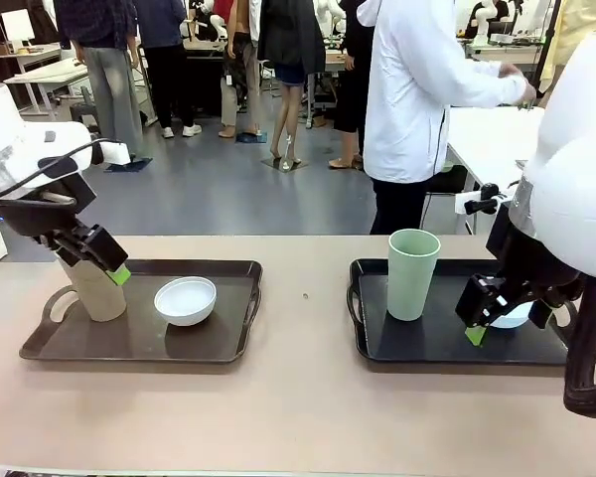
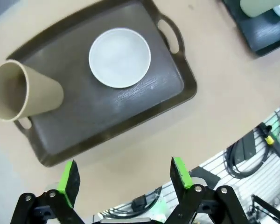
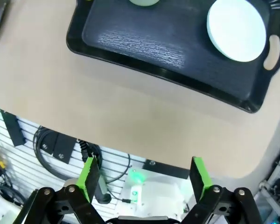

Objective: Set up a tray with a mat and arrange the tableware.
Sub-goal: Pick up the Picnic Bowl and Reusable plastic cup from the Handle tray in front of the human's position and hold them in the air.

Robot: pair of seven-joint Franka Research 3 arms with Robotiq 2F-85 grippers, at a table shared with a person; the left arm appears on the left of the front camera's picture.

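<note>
A dark brown tray [image 1: 233,338] on the left carries an upright tan cup [image 1: 97,290] and a white bowl [image 1: 186,300]. My left gripper [image 1: 107,260] hovers on the near side of the tan cup; in its wrist view the gripper [image 2: 126,175] is open above the tray's near rim [image 2: 107,135], with the tan cup [image 2: 23,91] and white bowl [image 2: 120,57] beyond. A black tray [image 1: 437,343] on the right holds a sage green cup [image 1: 412,273] and a pale blue bowl [image 1: 515,318], partly hidden by my right gripper [image 1: 492,316]. That gripper [image 3: 144,179] is open and empty, above the table edge; the pale blue bowl [image 3: 236,30] lies ahead.
A person in a white coat [image 1: 417,99] stands at the far side, turned away. Bare tan tabletop [image 1: 303,298] lies between the two trays and along the near edge. Cables and a slatted panel [image 3: 51,149] show below the table's front.
</note>
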